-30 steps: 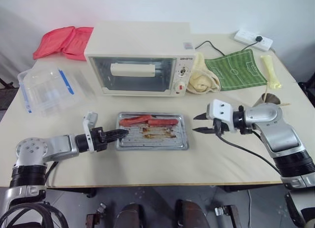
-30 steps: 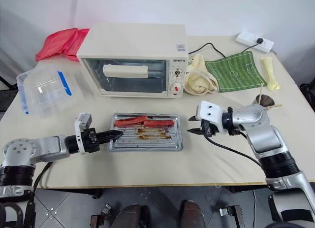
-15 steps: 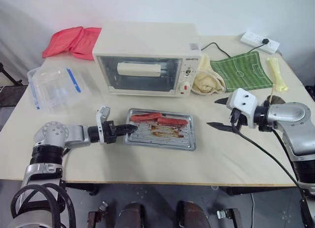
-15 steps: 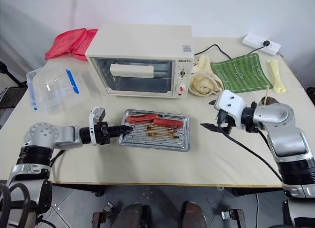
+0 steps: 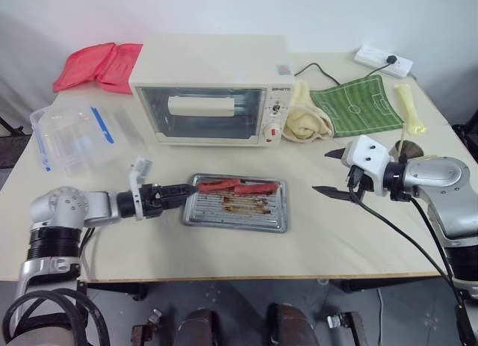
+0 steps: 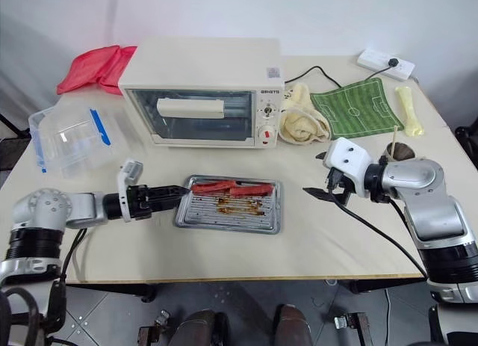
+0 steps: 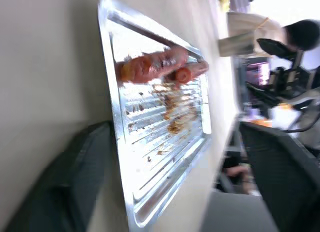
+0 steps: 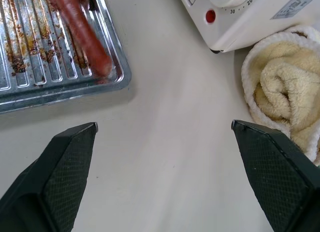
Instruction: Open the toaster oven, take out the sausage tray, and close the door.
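The cream-white toaster oven (image 5: 213, 62) stands at the back of the table, its glass door (image 5: 202, 123) closed. The silver sausage tray (image 5: 235, 211) lies on the table in front of it, two red-brown sausages (image 5: 233, 187) at its far edge and grease stains in the middle. My left gripper (image 5: 181, 189) is open at the tray's left rim. In the left wrist view its fingers (image 7: 65, 192) stand wide apart, with the tray (image 7: 160, 127) between them. My right gripper (image 5: 321, 172) hangs open right of the tray, nothing between its fingers (image 8: 55, 167).
A clear plastic box (image 5: 71, 137) with a blue clip sits at the left, a red cloth (image 5: 93, 64) behind it. Right of the oven lie a cream towel (image 5: 306, 118), a green pitch-patterned cloth (image 5: 358, 107), a power strip (image 5: 383, 60) and a cup (image 5: 407, 148).
My left gripper has opened and let go of the tray's left rim. The right gripper has opened wider and drawn away from the tray's right end. The camera view has hardly shifted.
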`<state>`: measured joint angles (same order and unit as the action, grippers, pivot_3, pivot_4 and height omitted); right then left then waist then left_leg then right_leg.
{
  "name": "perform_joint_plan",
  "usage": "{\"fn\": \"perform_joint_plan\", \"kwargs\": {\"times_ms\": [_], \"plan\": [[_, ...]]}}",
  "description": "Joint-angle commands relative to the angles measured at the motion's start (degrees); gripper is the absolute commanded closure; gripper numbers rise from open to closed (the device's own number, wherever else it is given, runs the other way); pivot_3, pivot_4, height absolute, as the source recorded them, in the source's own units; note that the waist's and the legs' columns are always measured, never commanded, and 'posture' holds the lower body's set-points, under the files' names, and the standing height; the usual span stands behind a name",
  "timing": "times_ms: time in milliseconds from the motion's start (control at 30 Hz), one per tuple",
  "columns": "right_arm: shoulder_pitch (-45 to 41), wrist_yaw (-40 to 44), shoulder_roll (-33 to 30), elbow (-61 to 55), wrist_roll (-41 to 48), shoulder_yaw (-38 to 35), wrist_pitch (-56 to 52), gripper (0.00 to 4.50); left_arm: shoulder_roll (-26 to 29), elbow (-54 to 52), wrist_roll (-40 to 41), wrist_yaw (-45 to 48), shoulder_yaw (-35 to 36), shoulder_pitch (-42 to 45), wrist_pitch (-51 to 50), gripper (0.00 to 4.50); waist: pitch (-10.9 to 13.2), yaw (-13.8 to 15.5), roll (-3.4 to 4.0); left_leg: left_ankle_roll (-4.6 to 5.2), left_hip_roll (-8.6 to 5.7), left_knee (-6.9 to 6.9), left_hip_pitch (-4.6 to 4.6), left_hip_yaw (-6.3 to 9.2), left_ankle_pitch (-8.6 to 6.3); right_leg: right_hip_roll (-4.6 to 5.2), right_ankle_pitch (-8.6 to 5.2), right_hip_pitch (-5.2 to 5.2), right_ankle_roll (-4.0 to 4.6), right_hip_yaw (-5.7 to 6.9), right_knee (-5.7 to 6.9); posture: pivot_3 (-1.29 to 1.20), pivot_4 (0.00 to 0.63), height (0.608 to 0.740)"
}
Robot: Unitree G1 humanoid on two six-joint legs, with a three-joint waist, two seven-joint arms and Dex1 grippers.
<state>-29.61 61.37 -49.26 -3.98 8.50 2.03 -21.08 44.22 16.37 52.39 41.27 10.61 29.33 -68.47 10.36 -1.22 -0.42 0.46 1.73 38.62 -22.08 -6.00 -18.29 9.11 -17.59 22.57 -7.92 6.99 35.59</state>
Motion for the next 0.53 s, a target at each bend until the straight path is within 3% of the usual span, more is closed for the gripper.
{"fn": "perform_joint_plan", "kwargs": {"times_ms": [33, 167, 267, 400, 533], "plan": [[0.3, 3.4, -1.6, -0.1, 1.3, 0.0, 2.6, 0.0, 0.4, -5.3, -7.2, 9.6, 5.7, -5.9, 23.7, 0.03, 0.0, -0.2, -0.03, 0.0, -0.01, -0.04, 0.0, -0.03, 0.0, 0.01, 0.0, 0.03, 0.0, -0.02, -0.02, 0.0, 0.15, 0.74], [0.2, 4.6, -0.7, 2.8, 1.7, -0.4, 5.1, 0.0, 2.4, -6.1, -13.3, 19.5, 4.5, -11.0, 37.0, 0.03, 0.0, -0.1, -0.07, 0.03, -0.05, -0.01, -0.19, -0.29, -0.02, 0.03, 0.0, 0.07, 0.0, 0.06, -0.16, 0.0, 0.15, 0.74], [0.6, 6.1, -0.7, 6.8, 1.7, -0.4, 8.4, 0.0, 2.5, -4.5, -22.0, 23.2, 3.8, -14.9, 55.4, 0.03, 0.0, 0.1, -0.07, 0.09, -0.04, -0.01, -0.2, -0.5, -0.06, 0.07, 0.0, 0.07, 0.0, 0.08, -0.21, 0.0, 0.15, 0.74], [2.7, 2.3, 0.2, 11.7, -0.4, -1.8, 14.8, 0.0, 2.6, -1.4, -22.7, 31.7, 5.4, -17.0, 64.7, 0.03, 0.0, 0.1, -0.07, 0.13, -0.02, -0.01, -0.21, -0.56, -0.08, 0.09, 0.0, 0.08, 0.0, 0.1, -0.24, 0.0, 0.15, 0.74], [6.2, -1.7, 0.3, 12.3, -0.7, -3.4, 13.6, 0.0, 2.7, 2.6, -22.2, 34.4, 5.9, -15.8, 65.5, 0.03, 0.0, -0.2, -0.07, 0.14, -0.01, -0.01, -0.21, -0.6, -0.09, 0.12, 0.0, 0.13, -0.01, 0.11, -0.15, 0.0, 0.15, 0.74]]}}
